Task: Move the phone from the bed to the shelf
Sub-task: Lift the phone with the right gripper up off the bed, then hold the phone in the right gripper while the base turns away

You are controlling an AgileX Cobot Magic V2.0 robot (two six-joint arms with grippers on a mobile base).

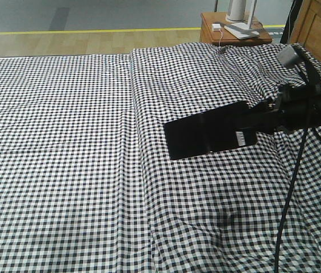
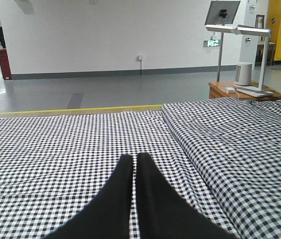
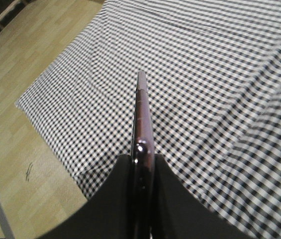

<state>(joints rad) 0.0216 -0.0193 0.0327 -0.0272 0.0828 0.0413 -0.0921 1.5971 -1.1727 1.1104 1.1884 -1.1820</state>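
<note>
The right gripper (image 1: 250, 126) pinches the phone (image 1: 205, 136) by its right end alone, holding it above the checked bed (image 1: 63, 142) with most of its length unsupported. The left gripper (image 2: 134, 164) hovers empty, jaws pressed together. With so short a hold on a glossy body, a quick swing toward the shelf, which is out of view, could make the phone pivot or slip.

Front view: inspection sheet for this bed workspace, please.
Surface: black-and-white gingham bed sheet, wrinkled.
Job's things: thin black glossy rectangular phone held by one end above the sheet; shelf not identifiable.
Clutter: nothing seen.
End effectors: right end effector shut on the phone; left end effector shut, empty.
Cables: black cable hanging from the right arm over the sheet.
Surroundings: reddish-brown wooden bedside table with white lamp base; grey floor.
</note>
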